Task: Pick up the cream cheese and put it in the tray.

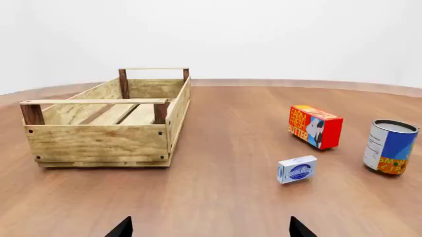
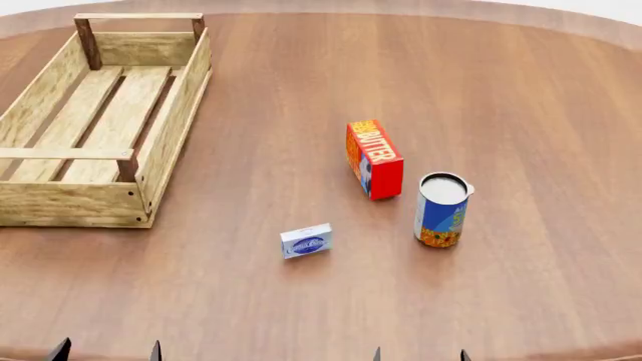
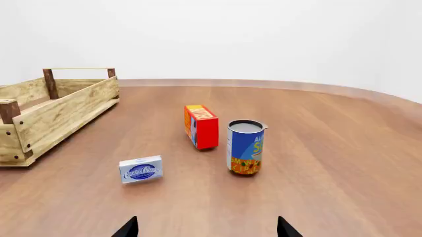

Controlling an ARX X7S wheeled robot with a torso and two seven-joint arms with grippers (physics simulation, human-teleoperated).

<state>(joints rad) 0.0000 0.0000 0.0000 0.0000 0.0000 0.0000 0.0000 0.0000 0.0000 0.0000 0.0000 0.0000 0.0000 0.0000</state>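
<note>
The cream cheese [image 2: 306,241], a small white box with a blue oval logo, lies on the wooden table near its front middle. It also shows in the left wrist view [image 1: 297,169] and the right wrist view [image 3: 141,169]. The tray [image 2: 171,131], a light wooden slatted crate, stands at the back left and holds nothing; it shows in the left wrist view [image 1: 99,143] and the right wrist view [image 3: 66,116]. My left gripper [image 2: 107,352] and right gripper [image 2: 419,354] are both open and empty at the table's front edge, well short of the box; only the fingertips show.
A red-orange butter box [image 2: 374,159] stands upright behind and right of the cream cheese. A blue and orange can [image 2: 441,210] stands right of it. The round table's far edge [image 2: 561,15] curves at the back.
</note>
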